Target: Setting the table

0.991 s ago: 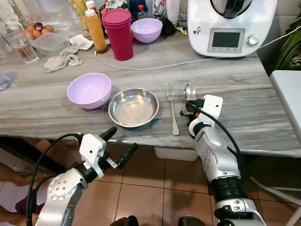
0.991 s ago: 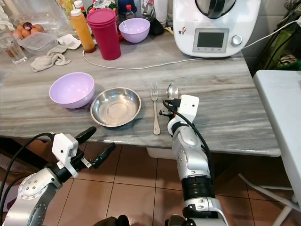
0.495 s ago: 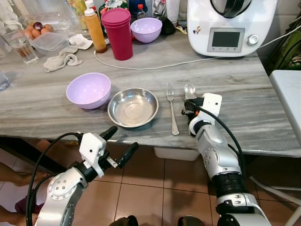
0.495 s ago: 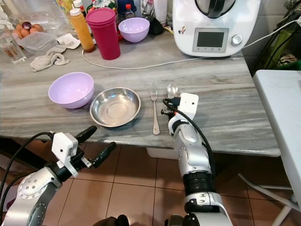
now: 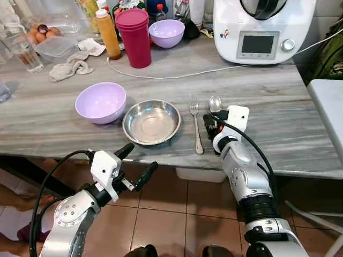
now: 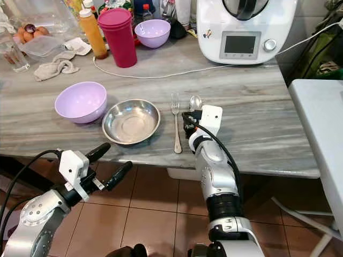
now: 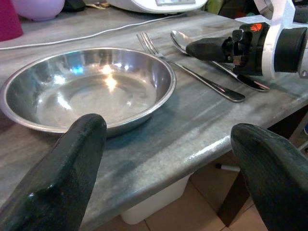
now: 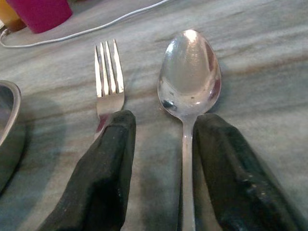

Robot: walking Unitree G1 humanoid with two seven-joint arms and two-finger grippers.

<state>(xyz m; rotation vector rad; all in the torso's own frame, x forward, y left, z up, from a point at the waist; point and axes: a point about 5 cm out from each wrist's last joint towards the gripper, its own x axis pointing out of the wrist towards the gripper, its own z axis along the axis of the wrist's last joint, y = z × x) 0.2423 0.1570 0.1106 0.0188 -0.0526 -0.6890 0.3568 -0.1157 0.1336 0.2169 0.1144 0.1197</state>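
The spoon (image 8: pixel 189 86) is polished steel with a mirror-bright oval bowl. It lies flat near the counter's (image 5: pixel 268 91) front edge, parallel to the fork (image 5: pixel 196 125) just beside it. The right gripper (image 8: pixel 161 144) rests low over the spoon's handle, fingers (image 8: pixel 108 159) parted narrowly, one on each side of the handle, not closed on it. A steel bowl (image 5: pixel 151 121) sits left of the fork, a lilac bowl (image 5: pixel 101 101) beyond that. The left gripper (image 5: pixel 134 164) hangs just off the counter's front edge, fingers spread wide.
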